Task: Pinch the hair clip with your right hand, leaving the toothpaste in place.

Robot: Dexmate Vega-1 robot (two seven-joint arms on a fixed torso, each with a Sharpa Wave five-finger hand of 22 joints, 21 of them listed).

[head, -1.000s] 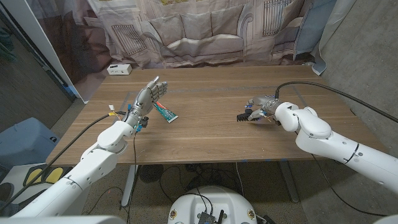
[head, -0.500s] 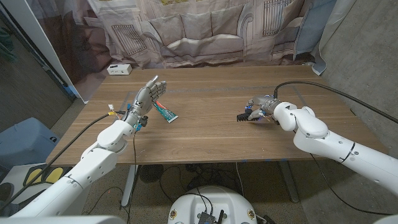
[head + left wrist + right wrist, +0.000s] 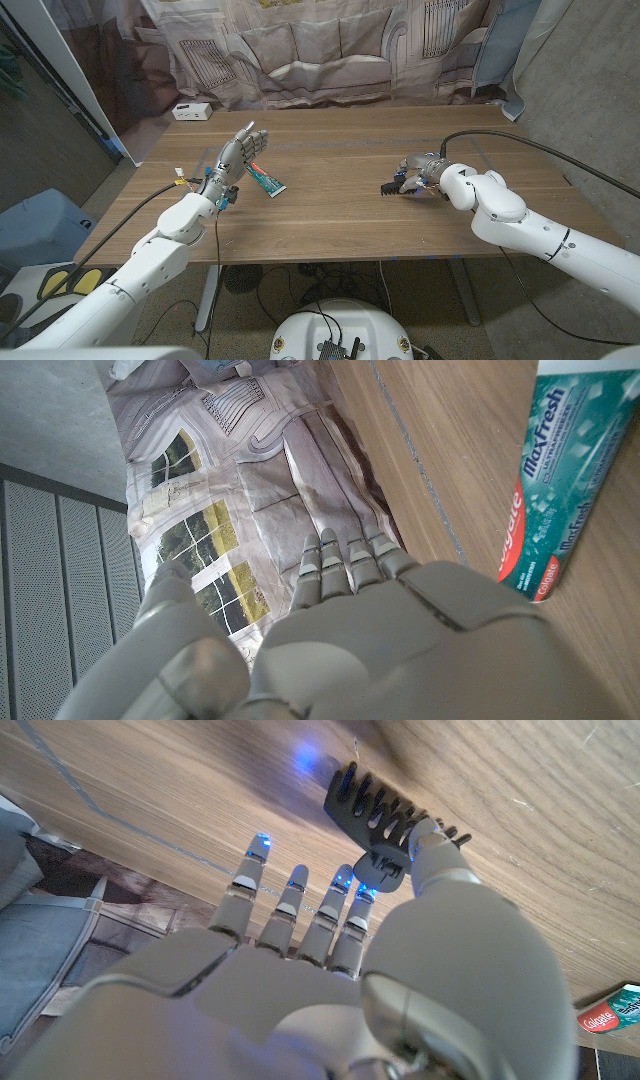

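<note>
Table (image 3: 340,210): wooden top running the width of the head view, with a printed curtain (image 3: 330,50) behind its far edge at twelve o'clock.
Right arm (image 3: 540,235): white, entering from five o'clock and reaching in toward the table's middle right.
Left arm (image 3: 150,255): white, entering from seven o'clock and ending near the table's left side.
Left hand (image 3: 238,158): raised at about ten o'clock, fingers (image 3: 340,565) straight and close together, thumb set apart, holding nothing.
Right hand (image 3: 418,172): low over the table at about two o'clock. In the right wrist view the thumb tip (image 3: 430,845) is on the clip's toothed part; the other fingers (image 3: 300,910) lie side by side, their tips lit blue. Whether a finger presses the clip from the opposite side, I cannot tell.
Toothpaste (image 3: 266,179): teal and white tube lying flat on the table just beside the left hand, toward three o'clock from it, not touched. Well apart from the clip.
Hair clip (image 3: 392,186): black, toothed claw clip at the right hand's fingertips, on the side toward nine o'clock, teeth pointing away from the hand.
Box (image 3: 190,111): small and white, at the table's far left corner, about eleven o'clock.
</note>
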